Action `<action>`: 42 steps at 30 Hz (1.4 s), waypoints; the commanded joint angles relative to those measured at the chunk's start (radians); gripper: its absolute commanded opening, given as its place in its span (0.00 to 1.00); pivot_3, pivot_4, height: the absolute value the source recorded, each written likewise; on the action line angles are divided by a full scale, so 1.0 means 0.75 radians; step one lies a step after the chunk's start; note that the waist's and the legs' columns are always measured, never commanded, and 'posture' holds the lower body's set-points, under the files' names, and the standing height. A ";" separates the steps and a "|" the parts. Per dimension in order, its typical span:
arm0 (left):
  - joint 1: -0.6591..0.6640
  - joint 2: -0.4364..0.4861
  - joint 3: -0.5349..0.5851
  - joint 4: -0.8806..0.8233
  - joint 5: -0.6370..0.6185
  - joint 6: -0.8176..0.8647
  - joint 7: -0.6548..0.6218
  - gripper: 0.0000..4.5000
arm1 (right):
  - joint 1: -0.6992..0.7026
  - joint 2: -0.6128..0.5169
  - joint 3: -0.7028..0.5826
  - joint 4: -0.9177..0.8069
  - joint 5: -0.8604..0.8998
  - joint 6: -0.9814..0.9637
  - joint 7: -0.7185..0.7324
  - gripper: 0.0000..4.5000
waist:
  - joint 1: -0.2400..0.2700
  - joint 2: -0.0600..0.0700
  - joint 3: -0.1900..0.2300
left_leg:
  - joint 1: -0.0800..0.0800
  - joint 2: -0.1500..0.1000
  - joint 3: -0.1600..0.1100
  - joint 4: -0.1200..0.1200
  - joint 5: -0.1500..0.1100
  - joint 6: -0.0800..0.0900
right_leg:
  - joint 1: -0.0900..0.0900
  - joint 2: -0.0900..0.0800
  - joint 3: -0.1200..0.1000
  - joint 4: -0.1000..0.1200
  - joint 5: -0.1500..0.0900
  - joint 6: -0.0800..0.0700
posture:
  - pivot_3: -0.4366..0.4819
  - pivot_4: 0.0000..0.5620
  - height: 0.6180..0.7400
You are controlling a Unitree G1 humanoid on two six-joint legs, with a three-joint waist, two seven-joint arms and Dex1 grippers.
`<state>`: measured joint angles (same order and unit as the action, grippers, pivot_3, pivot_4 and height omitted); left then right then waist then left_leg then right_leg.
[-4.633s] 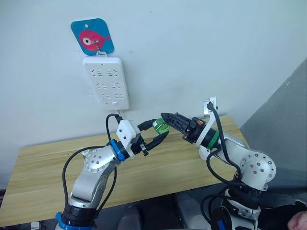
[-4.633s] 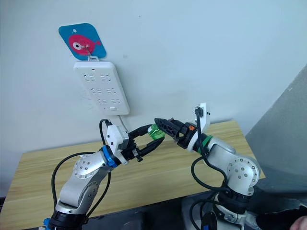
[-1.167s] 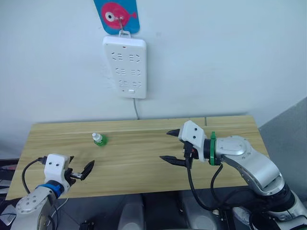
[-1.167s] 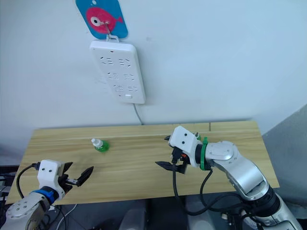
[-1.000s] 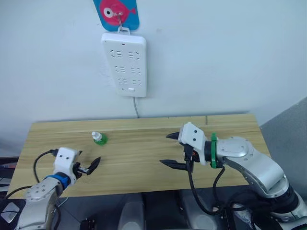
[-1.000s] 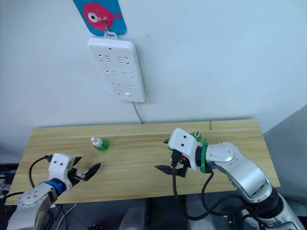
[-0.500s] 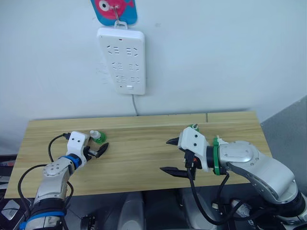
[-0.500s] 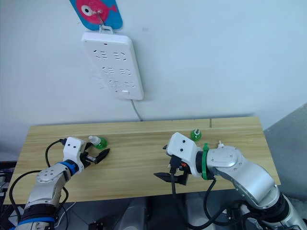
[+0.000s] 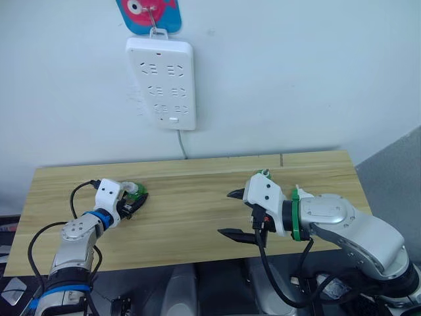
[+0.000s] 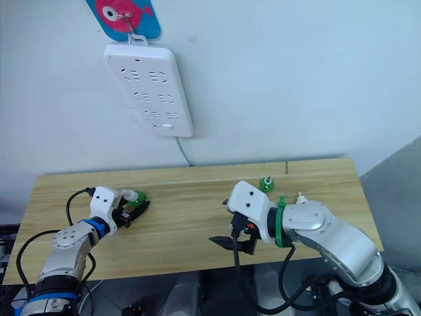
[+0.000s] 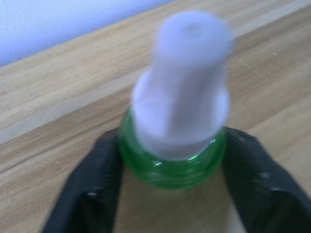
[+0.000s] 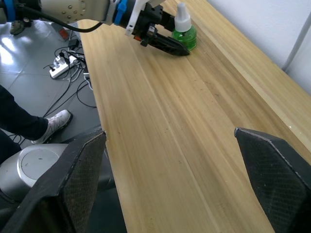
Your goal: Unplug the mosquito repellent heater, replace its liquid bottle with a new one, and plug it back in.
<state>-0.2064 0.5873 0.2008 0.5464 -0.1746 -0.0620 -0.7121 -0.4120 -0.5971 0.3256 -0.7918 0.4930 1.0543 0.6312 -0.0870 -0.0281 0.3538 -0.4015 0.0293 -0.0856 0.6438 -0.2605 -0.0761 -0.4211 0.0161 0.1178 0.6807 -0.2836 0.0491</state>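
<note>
At the left of the wooden worktop (image 9: 191, 217), the left claw (image 9: 135, 201) reaches in low over the surface, its two black fingers (image 11: 85, 194) set on either side of a small green bottle (image 11: 172, 160) with a white cap, touching or nearly touching its green base; whether they press it cannot be told. The bottle stands upright on the worktop near the back edge, on the left half. On the wall above, slightly right of the bottle, a long white power strip (image 9: 162, 82) hangs from a hook on a blue tag with a pink fish (image 9: 148, 11); its sockets look unoccupied, and a thin cable (image 9: 179, 145) drops from its lower end to the worktop's back edge. Towards the centre-right, the right claw (image 9: 231, 213) hovers over the front half of the worktop with its fingers (image 12: 73, 179) spread wide apart and nothing between them; it points towards the left side, well apart from the left claw. Just behind the right arm's wrist, near the back of the worktop, a second small green item with a white top (image 10: 266, 183) stands on the surface. The mosquito repellent heater cannot be made out. In the right wrist view, a person's shoe (image 12: 53, 121) and cables (image 12: 65, 68) lie on the grey floor (image 12: 39, 92) beside the worktop.
</note>
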 commanded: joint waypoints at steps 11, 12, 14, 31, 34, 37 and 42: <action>0.094 0.110 -0.256 -0.742 -0.162 0.210 -0.448 0.50 | -0.060 0.072 -0.053 0.061 0.034 -0.134 0.002 0.98 | 0.001 -0.002 -0.002 | -0.007 0.001 -0.004 0.001 0.001 -0.002 | -0.003 -0.002 -0.004 -0.001 0.001 0.001 | 0.31 0.54 0.97; 0.069 0.113 -0.275 -0.788 -0.182 0.249 -0.470 0.50 | -0.081 0.102 -0.059 0.084 0.046 -0.121 -0.009 0.98 | -0.002 -0.002 -0.002 | -0.007 0.001 -0.004 0.001 0.001 -0.002 | -0.003 -0.002 -0.003 -0.001 0.001 0.001 | 0.31 0.52 0.97; 0.015 0.111 -0.302 -0.848 -0.218 0.333 -0.491 0.50 | -0.124 0.160 -0.056 0.127 0.051 -0.108 -0.030 0.98 | -0.005 -0.003 -0.004 | -0.007 0.000 -0.004 0.002 0.001 -0.002 | -0.003 -0.002 -0.004 -0.001 0.004 -0.004 | 0.29 0.50 0.97; -0.207 0.138 -0.421 -0.754 -0.181 0.345 -0.670 0.50 | -0.343 0.367 0.080 0.386 0.001 -0.019 -0.124 0.98 | -0.066 -0.005 -0.041 | -0.033 -0.002 -0.027 0.003 0.010 -0.016 | -0.024 -0.003 -0.028 0.003 0.009 -0.013 | 0.28 0.37 0.97; -0.203 0.133 -0.422 -0.736 -0.167 0.313 -0.676 0.50 | -0.340 0.383 0.103 0.409 -0.033 -0.044 -0.131 0.98 | -0.070 -0.005 -0.057 | -0.033 -0.003 -0.027 0.003 0.011 -0.016 | -0.024 -0.003 -0.028 0.005 0.009 -0.013 | 0.29 0.35 0.97; -0.207 0.133 -0.421 -0.723 -0.159 0.289 -0.684 0.50 | -0.339 0.418 0.128 0.456 -0.072 -0.082 -0.147 0.98 | -0.071 -0.006 -0.074 | -0.033 -0.003 -0.028 0.003 0.011 -0.016 | -0.025 -0.002 -0.028 0.005 0.009 -0.013 | 0.30 0.33 0.97; -0.209 0.144 -0.419 -0.719 -0.150 0.268 -0.697 0.50 | -0.329 0.461 0.144 0.501 -0.111 -0.114 -0.155 0.98 | -0.072 -0.005 -0.093 | -0.033 -0.004 -0.028 0.004 0.013 -0.019 | -0.025 -0.002 -0.028 0.012 0.009 -0.013 | 0.31 0.33 0.97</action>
<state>-0.3601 0.6860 -0.1188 0.0192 -0.2871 0.1623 -1.2257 -0.6563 -0.2598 0.4298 -0.4011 0.4157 0.9968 0.5191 -0.1409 -0.0322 0.2843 -0.4258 0.0265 -0.1071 0.6469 -0.2500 -0.0908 -0.4400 0.0148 0.0965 0.6904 -0.2768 0.0394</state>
